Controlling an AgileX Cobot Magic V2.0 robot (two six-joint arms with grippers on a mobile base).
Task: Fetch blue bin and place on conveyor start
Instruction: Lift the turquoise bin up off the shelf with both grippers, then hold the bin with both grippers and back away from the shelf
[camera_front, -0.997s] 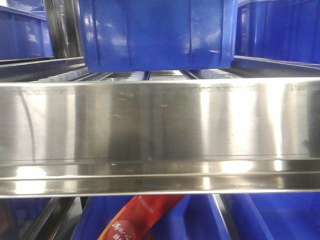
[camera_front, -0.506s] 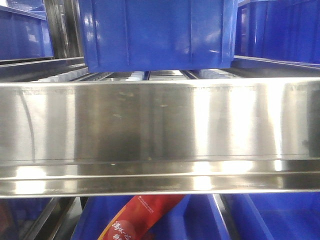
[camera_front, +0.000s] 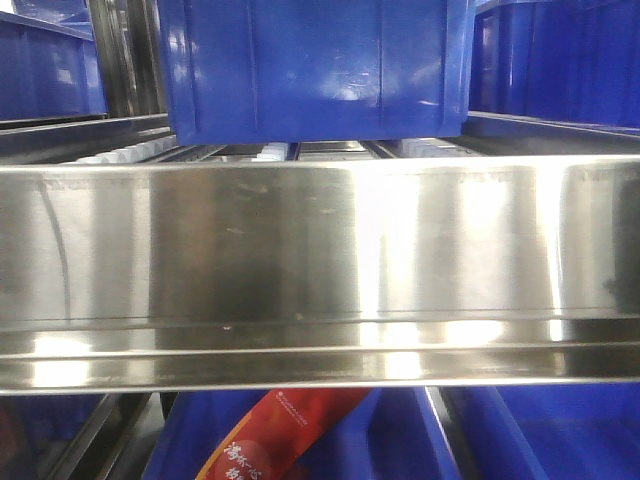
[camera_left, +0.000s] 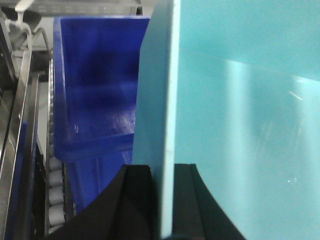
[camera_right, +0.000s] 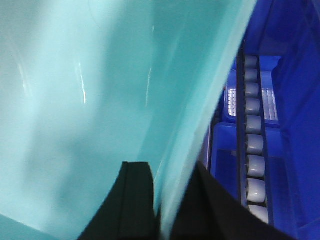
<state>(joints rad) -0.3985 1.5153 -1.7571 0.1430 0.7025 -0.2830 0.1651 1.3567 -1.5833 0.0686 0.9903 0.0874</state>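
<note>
While the left tool gripped one thin wall of the blue bin, the right tool pinched another wall, both nearly closed w/ only plastic between fingers. The bin hung just beside a dark blue crate, near shelf rollers.

We see the blue bin up close. It is light aqua, smooth and shiny plastic. It fills most of both wrist views. Our left gripper pinches its thin wall from both sides. Our right gripper pinches its wall too.
</note>
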